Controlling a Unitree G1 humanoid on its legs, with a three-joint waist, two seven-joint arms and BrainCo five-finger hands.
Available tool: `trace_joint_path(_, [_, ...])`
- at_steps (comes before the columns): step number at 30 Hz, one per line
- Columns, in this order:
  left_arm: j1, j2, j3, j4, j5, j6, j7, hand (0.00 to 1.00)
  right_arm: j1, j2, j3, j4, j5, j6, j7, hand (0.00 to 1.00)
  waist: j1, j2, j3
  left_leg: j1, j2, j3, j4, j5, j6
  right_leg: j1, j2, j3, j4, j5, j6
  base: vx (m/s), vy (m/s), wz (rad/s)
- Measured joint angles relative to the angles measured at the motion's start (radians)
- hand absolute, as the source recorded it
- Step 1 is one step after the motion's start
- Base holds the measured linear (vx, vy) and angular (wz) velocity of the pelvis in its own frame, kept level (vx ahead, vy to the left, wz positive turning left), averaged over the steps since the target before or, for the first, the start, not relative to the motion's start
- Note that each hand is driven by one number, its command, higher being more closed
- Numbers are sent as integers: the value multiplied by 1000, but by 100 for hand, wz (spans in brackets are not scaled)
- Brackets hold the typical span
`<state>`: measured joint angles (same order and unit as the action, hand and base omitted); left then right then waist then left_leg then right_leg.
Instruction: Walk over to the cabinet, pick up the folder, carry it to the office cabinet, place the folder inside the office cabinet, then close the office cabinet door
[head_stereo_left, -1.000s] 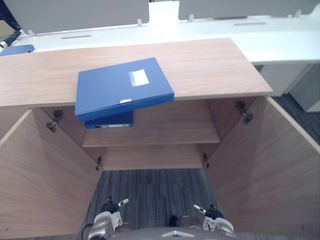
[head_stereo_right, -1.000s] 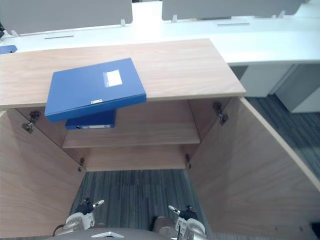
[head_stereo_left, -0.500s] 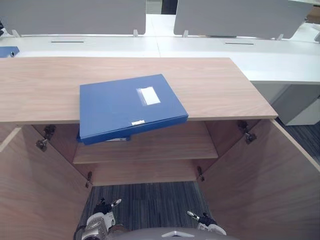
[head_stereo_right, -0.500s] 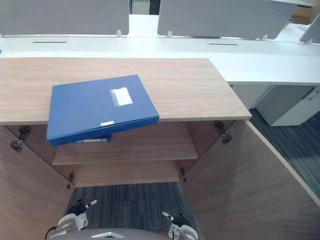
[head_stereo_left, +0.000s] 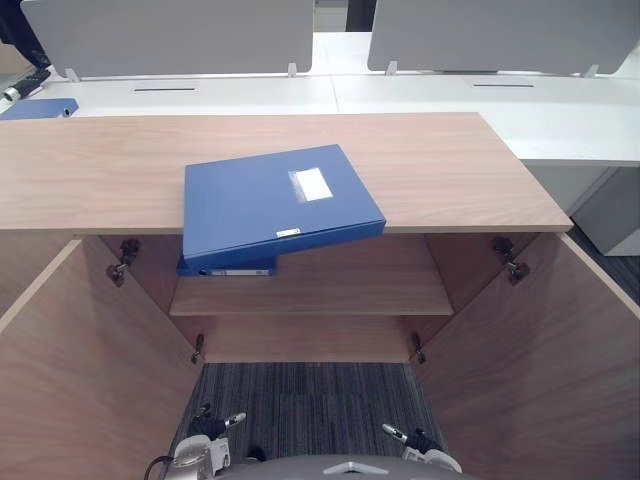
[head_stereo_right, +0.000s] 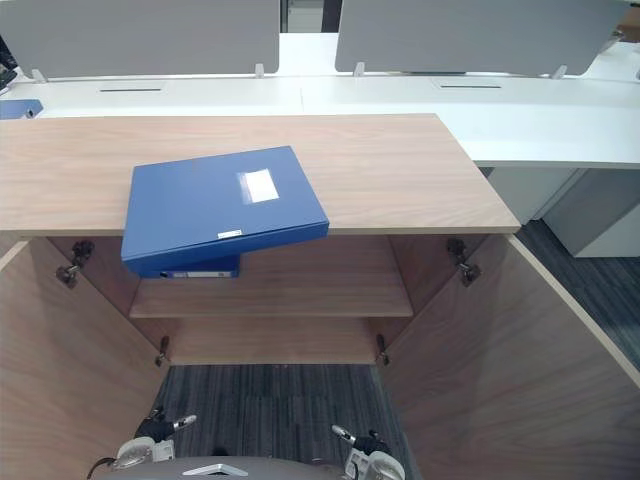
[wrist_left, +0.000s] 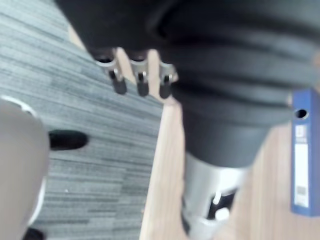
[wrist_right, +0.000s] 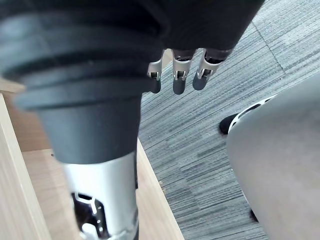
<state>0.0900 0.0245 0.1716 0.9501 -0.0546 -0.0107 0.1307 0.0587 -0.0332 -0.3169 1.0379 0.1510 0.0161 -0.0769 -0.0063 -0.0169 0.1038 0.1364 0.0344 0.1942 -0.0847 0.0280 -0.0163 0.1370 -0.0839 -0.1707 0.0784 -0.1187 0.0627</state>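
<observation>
Grey striped carpet (head_stereo_left: 310, 400) lies under both hands, in front of a low wooden cabinet (head_stereo_left: 450, 160) whose two doors, left (head_stereo_left: 90, 380) and right (head_stereo_left: 540, 370), stand wide open. Both doors are cut off at the picture edges.

The left hand (head_stereo_left: 200, 452) and right hand (head_stereo_left: 428, 452) sit low and are only partly seen from the head. The wrist views show more: the left fingers (wrist_left: 141, 80) and right fingers (wrist_right: 180, 75) hang relaxed over the carpet, not gripping.

Three folders can be counted. The blue folder (head_stereo_left: 275, 205) lies flat on the cabinet top, well ahead of and above the hands, nearer the left one, its front edge overhanging. Beneath it, a second folder (head_stereo_left: 228, 268) on the shelf (head_stereo_left: 340, 290) is mostly hidden; the left wrist view shows a blue spine (wrist_left: 304, 155) against wood, possibly this one. A third folder (head_stereo_left: 40, 108) lies far beyond the left hand on a white desk (head_stereo_left: 430, 92).
</observation>
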Motion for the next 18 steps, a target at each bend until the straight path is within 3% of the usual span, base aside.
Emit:
trace_joint_path(8, [88, 23, -1, -411, 1, -36, 68, 0, 8, -7, 39, -13, 0, -13, -31, 0, 7, 1, 3, -17, -16, -32, 0, 0, 2, -1, -6, 3, -8, -5, 1, -20, 13, 9])
trace_joint_path(18, [138, 36, 1, -838, 112, -85, 162, 0, 27, -4, 80, -52, -1, -16, -35, 0, 25, 2, 4, 4, -15, -59, 6, 2, 12, 46, 0, -2, -26, -2, -3, 70, -19, 6])
